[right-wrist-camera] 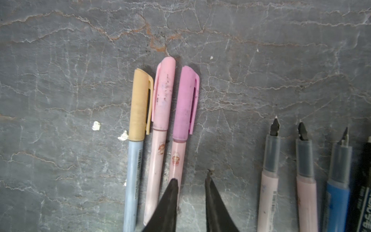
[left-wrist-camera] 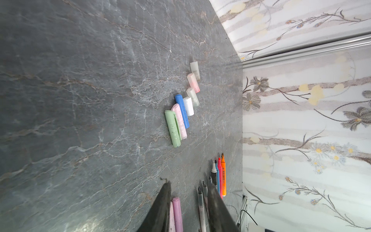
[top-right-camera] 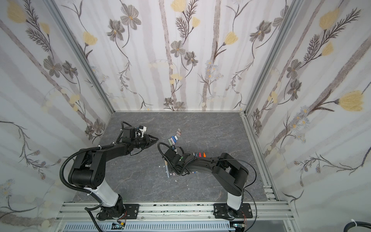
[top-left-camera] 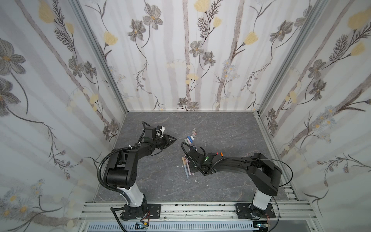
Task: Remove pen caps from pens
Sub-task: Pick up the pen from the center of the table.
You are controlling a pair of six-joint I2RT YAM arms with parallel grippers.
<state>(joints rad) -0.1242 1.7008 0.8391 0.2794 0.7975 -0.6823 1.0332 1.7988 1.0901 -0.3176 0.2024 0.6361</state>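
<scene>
The right gripper [right-wrist-camera: 191,177], slightly parted and empty, hovers just beside the lilac-capped pen [right-wrist-camera: 183,112]. The pink-capped pen [right-wrist-camera: 160,120] and tan-capped pen [right-wrist-camera: 138,112] lie alongside on the surface [right-wrist-camera: 60,60]. The left gripper [left-wrist-camera: 188,184], likewise parted and empty, faces the loose caps [left-wrist-camera: 180,116]. The marker [right-wrist-camera: 364,190] print is unreadable.

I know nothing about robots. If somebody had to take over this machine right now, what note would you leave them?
Left gripper: open, empty, pointing toward the loose caps.
Right gripper: open, empty, at the barrel of the lilac-capped pen, not gripping it.
Done: seven loose caps lie in a row on the table; the uncapped pens lie side by side.
Left: three pens are still capped, lying together: the tan-capped pen, the pink-capped pen and the lilac-capped pen.
</scene>
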